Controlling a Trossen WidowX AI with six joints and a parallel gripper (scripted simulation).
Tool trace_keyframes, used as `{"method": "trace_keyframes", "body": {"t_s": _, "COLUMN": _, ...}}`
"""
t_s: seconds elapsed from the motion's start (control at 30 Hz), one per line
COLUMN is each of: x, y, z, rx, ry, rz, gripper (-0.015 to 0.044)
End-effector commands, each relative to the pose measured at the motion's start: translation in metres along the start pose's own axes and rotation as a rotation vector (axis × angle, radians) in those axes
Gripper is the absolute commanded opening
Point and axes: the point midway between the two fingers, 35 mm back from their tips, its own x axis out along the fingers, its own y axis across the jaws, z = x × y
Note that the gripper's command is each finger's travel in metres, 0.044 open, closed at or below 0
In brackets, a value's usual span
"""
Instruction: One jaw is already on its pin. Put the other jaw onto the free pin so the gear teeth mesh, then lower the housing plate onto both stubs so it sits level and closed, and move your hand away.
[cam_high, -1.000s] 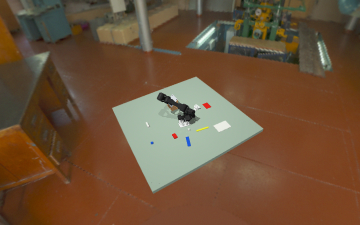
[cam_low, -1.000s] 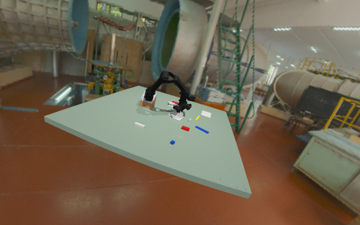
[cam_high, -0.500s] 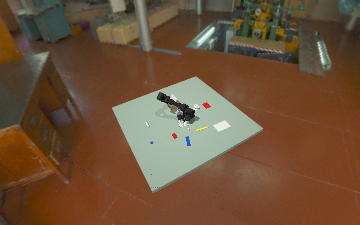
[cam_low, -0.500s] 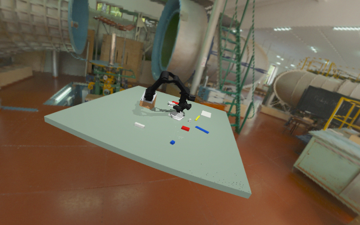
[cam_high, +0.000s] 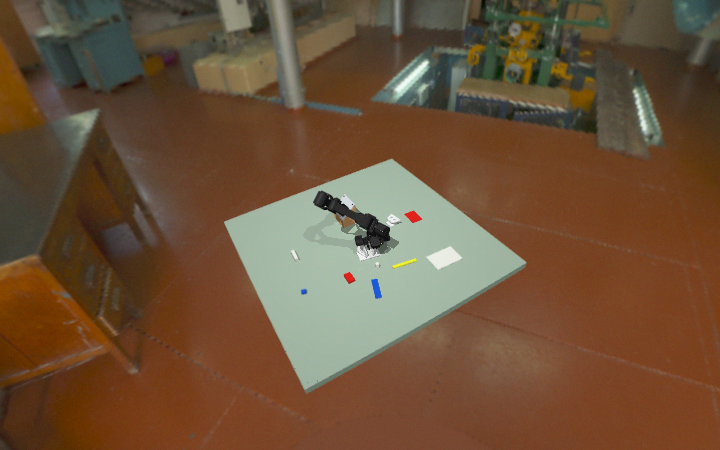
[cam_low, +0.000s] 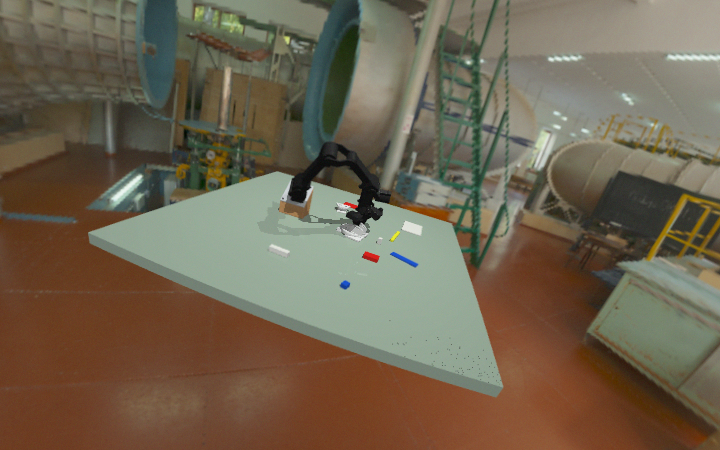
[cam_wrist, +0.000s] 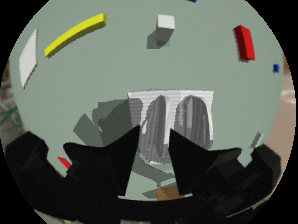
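A white base plate (cam_high: 366, 258) (cam_low: 358, 238) (cam_wrist: 172, 93) lies on the table. Two grey toothed jaws stand side by side over it: a left jaw (cam_wrist: 157, 112) and a right jaw (cam_wrist: 194, 122) in the wrist view. My gripper (cam_high: 365, 247) (cam_low: 356, 222) (cam_wrist: 153, 129) points down from above. Its black fingers stand a little apart, shut on the left jaw. The pins and the lower teeth are hidden, so I cannot tell how the jaws sit or mesh. A small white part with round marks (cam_high: 391, 217) (cam_low: 342, 207), seemingly the housing plate, lies apart from the base.
A small white block (cam_high: 377, 264) (cam_low: 379, 240) (cam_wrist: 165, 25), a yellow bar (cam_high: 404, 263) (cam_wrist: 75, 35) and a red block (cam_high: 348, 277) (cam_low: 371, 256) (cam_wrist: 244, 43) lie near the base. A blue bar (cam_high: 376, 288) (cam_low: 404, 259) and a white sheet (cam_high: 443, 257) (cam_low: 412, 228) lie farther out.
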Motion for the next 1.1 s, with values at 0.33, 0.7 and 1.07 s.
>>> {"method": "trace_keyframes", "body": {"t_s": 0.33, "x": 0.0023, "y": -0.0005, "z": 0.0006, "rx": 0.001, "ry": 0.0, "rz": -0.002, "gripper": 0.0134}}
{"method": "trace_keyframes", "body": {"t_s": 0.7, "x": 0.0023, "y": -0.0005, "z": 0.0006, "rx": 0.001, "ry": 0.0, "rz": -0.002, "gripper": 0.0134}}
{"method": "trace_keyframes", "body": {"t_s": 1.07, "x": 0.0012, "y": -0.0001, "z": 0.0, "rx": 0.0, "ry": 0.001, "rz": -0.001, "gripper": 0.0224}}
